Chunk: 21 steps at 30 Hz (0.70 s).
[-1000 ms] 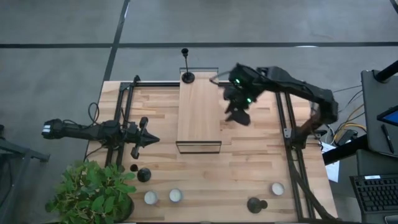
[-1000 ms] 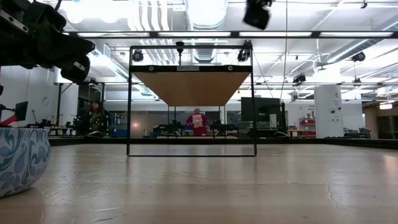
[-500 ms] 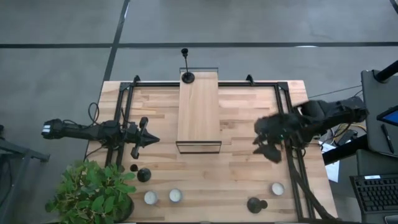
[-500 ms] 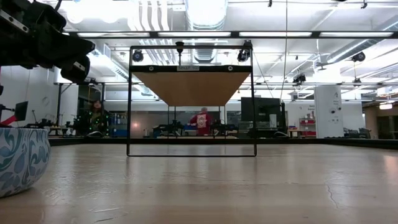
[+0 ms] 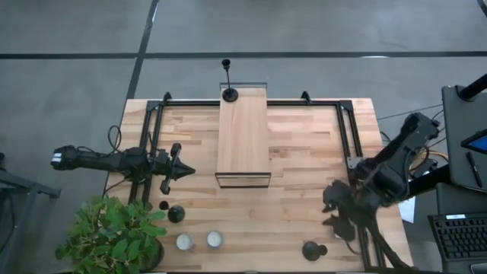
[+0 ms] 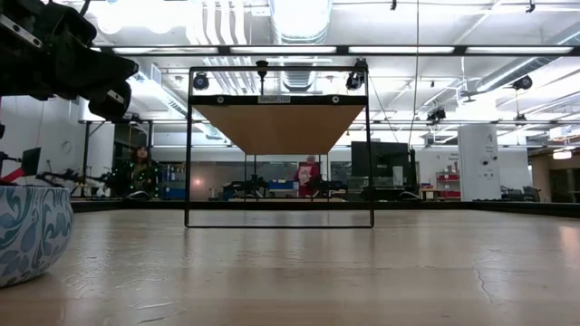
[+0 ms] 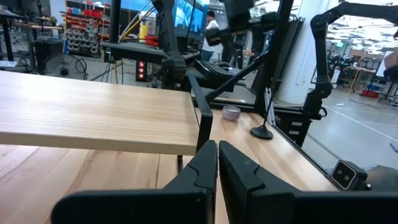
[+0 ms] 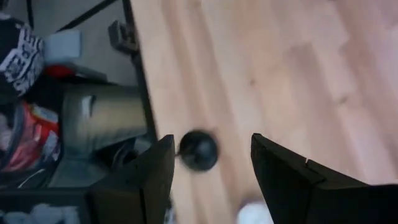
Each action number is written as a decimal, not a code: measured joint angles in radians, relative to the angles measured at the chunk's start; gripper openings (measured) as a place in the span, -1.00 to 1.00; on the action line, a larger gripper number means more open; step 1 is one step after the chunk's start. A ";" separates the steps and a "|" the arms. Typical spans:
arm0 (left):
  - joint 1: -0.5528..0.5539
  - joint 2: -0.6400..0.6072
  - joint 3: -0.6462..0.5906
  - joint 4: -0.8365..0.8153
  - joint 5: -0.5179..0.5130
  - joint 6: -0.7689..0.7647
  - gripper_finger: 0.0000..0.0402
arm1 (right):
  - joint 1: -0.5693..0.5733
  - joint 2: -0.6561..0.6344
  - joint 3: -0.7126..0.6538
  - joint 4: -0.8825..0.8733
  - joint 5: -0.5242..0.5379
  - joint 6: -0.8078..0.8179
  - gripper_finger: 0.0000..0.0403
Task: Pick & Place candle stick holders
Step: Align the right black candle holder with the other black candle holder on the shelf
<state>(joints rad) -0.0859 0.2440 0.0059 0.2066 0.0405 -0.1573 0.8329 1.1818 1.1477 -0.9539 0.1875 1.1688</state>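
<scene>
Three black candle stick holders show in the high view. One (image 5: 227,93) stands on the far end of the raised wooden shelf (image 5: 243,129), one (image 5: 175,214) on the table at the near left, and one (image 5: 310,250) upright at the near right. My right gripper (image 5: 335,213) is open above the near right of the table. In its wrist view (image 8: 211,180) a holder's round black base (image 8: 198,150) lies below and between the fingers, untouched. My left gripper (image 5: 183,172) is shut and empty, left of the shelf.
White tealights lie near the front edge (image 5: 184,242) (image 5: 215,240), and one shows by the near right holder (image 7: 231,113). A potted plant (image 5: 114,236) stands at the near left corner. Black frame rails (image 5: 354,152) run along the table's sides.
My right gripper has swung from beside the shelf's right side toward the table's right and near edges, and now hangs over the near right corner by the holder there. It now hides the tealight there. The left arm has kept still.
</scene>
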 joint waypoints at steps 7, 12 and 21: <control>0.000 0.000 0.000 0.000 0.000 0.000 -0.93 | 0.133 0.074 0.004 0.019 0.036 0.161 0.01; 0.000 0.000 0.000 0.000 0.000 0.000 -0.93 | 0.192 0.115 0.007 0.018 0.041 0.255 0.01; 0.000 0.000 0.000 -0.002 0.000 0.000 -0.93 | 0.267 0.208 0.008 0.073 0.048 0.399 0.01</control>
<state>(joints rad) -0.0860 0.2440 0.0059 0.2050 0.0406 -0.1572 1.1002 1.3896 1.1553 -0.8811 0.2357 1.5678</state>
